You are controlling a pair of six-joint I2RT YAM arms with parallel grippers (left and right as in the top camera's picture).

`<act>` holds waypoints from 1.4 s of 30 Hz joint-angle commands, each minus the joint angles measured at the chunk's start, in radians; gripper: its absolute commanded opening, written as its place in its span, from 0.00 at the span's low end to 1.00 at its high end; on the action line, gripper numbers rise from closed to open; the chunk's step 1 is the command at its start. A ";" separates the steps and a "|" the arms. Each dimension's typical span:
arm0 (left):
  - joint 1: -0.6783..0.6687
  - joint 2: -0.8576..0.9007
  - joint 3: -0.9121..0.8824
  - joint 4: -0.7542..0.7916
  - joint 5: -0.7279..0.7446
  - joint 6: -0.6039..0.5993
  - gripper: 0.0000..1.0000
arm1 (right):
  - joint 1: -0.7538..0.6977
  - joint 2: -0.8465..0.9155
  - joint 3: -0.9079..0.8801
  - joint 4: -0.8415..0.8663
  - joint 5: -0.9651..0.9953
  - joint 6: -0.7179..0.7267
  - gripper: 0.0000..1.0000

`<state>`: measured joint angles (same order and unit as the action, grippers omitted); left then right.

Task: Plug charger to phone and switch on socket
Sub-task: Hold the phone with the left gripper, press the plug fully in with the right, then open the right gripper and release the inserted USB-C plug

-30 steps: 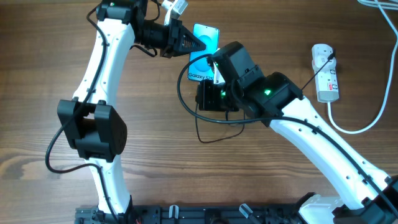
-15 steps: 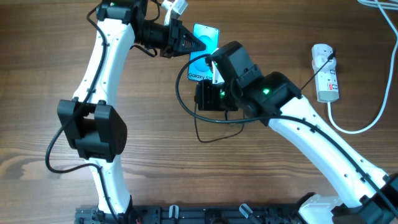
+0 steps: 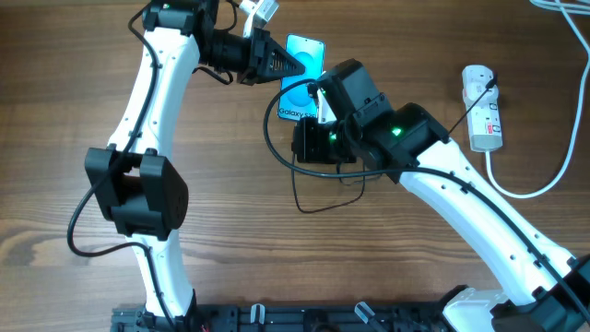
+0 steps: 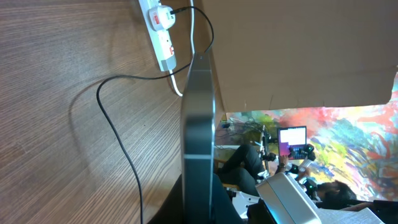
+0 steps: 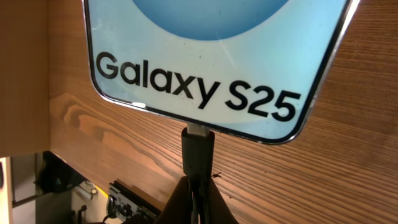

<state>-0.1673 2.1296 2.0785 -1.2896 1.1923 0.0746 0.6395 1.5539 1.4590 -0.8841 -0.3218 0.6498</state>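
1. While my left gripper [image 3: 295, 65] is closed on one long side of the phone [image 5: 211, 56], the lit screen faces up at the far middle of the table [image 3: 240, 263].
2. The phone is lifted off the wood.
3. My right gripper [image 5: 198, 199] is pinched tight on the charger [image 5: 198, 152], just behind its small black tip.
4. That tip stands straight against the phone's short edge, below the "Galaxy S25" lettering. A sliver of metal shows at the joint, so I cannot tell how deep it sits.
5. From there the thin black cable loops over the table under my right arm.
6. Well off to my right lies the socket [image 3: 485, 115], with a black lead running into its far end.
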 commanded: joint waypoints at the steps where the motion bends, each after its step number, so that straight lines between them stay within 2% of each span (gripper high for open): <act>1: 0.001 -0.037 0.002 -0.008 0.021 0.031 0.04 | -0.019 0.015 0.002 0.015 0.005 -0.019 0.04; 8: 0.001 -0.037 0.002 -0.004 -0.016 0.030 0.04 | -0.019 0.015 0.002 0.009 -0.035 -0.023 0.04; 42: -0.001 -0.037 0.002 -0.001 -0.008 -0.004 0.04 | -0.009 0.048 0.002 0.005 -0.069 -0.022 0.05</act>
<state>-0.1673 2.1296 2.0785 -1.2865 1.1496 0.0731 0.6258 1.5688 1.4590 -0.8814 -0.3748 0.6487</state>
